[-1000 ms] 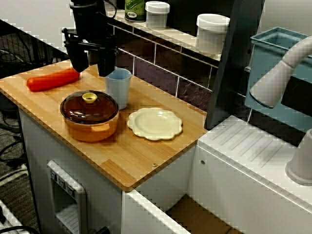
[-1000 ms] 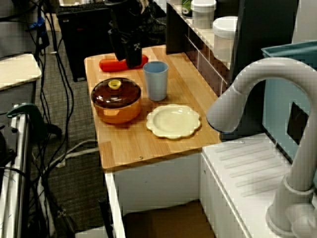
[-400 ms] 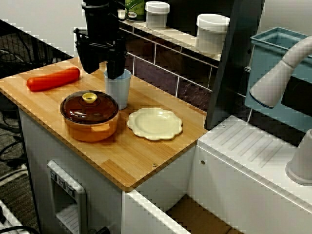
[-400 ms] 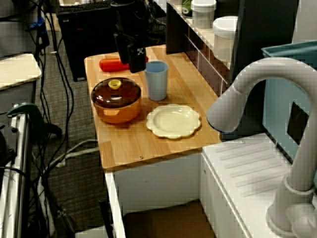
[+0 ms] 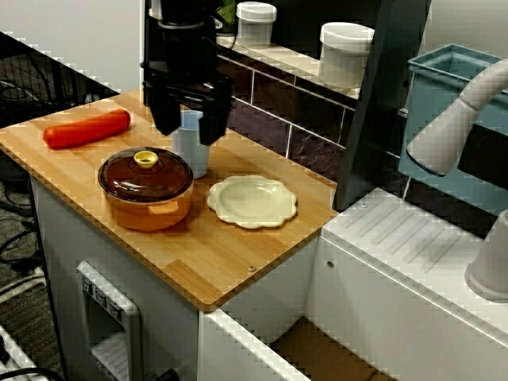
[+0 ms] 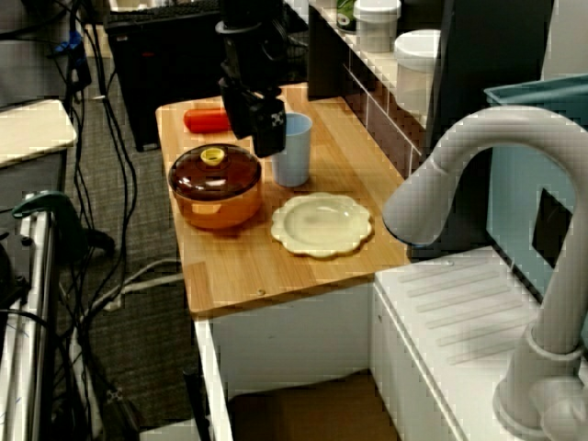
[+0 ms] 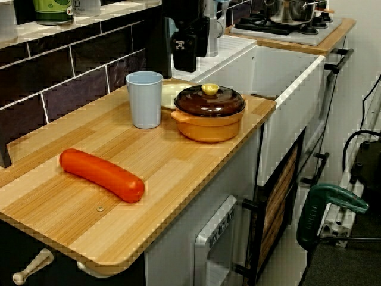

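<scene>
My black gripper [image 5: 189, 127] stands open with nothing between its fingers. It hovers right by a light blue cup [image 5: 193, 155], at about rim height on the side facing the pot. In the view from the sink end, the gripper [image 6: 254, 129] overlaps the left rim of the cup [image 6: 294, 161]. An orange pot with a brown lid [image 5: 145, 186] stands just in front of the cup. To the right lies a cream scalloped plate [image 5: 252, 201]. At the left end of the wooden counter [image 5: 230, 254] lies a red sausage [image 5: 86, 129], apart from the gripper.
A tiled wall with a shelf of white jars [image 5: 345, 51] runs along the back. A dark post [image 5: 373, 103] stands right of the plate. Beyond it are a blue bin [image 5: 444, 79], a grey faucet [image 5: 456, 119] and a white sink unit [image 5: 413, 262].
The gripper has moved right along the counter, from above the sausage's end to the blue cup, and has stayed open. The objects have not moved.
</scene>
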`<state>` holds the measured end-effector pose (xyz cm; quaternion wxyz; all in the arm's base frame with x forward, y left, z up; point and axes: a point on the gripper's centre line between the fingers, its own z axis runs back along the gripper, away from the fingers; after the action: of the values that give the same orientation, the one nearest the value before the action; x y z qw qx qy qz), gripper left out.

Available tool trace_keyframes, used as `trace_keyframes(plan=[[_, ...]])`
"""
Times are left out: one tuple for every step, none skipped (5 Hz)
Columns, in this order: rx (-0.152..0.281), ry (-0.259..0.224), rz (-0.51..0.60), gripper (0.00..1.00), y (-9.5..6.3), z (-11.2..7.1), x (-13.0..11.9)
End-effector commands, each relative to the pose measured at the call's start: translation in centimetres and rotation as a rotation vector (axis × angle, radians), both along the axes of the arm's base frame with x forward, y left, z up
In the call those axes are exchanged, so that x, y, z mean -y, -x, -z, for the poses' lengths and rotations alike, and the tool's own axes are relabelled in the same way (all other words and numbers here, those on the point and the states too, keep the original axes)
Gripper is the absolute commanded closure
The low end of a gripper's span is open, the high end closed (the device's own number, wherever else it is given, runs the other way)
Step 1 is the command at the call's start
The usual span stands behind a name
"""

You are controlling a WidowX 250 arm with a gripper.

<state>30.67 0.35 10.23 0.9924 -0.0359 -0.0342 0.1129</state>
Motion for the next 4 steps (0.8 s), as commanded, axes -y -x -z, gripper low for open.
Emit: trace_keyframes(plan=[[0.003, -0.009, -0.018, 0.0, -1.8, 0.3, 2.2], [-0.005, -0.024, -0.016, 0.22, -2.8, 1.0, 3.0], [-0.016, -0.033, -0.018, 1.0, -3.7, 1.6, 3.3], [-0.018, -0.032, -0.018, 1.0, -3.9, 1.7, 2.9]])
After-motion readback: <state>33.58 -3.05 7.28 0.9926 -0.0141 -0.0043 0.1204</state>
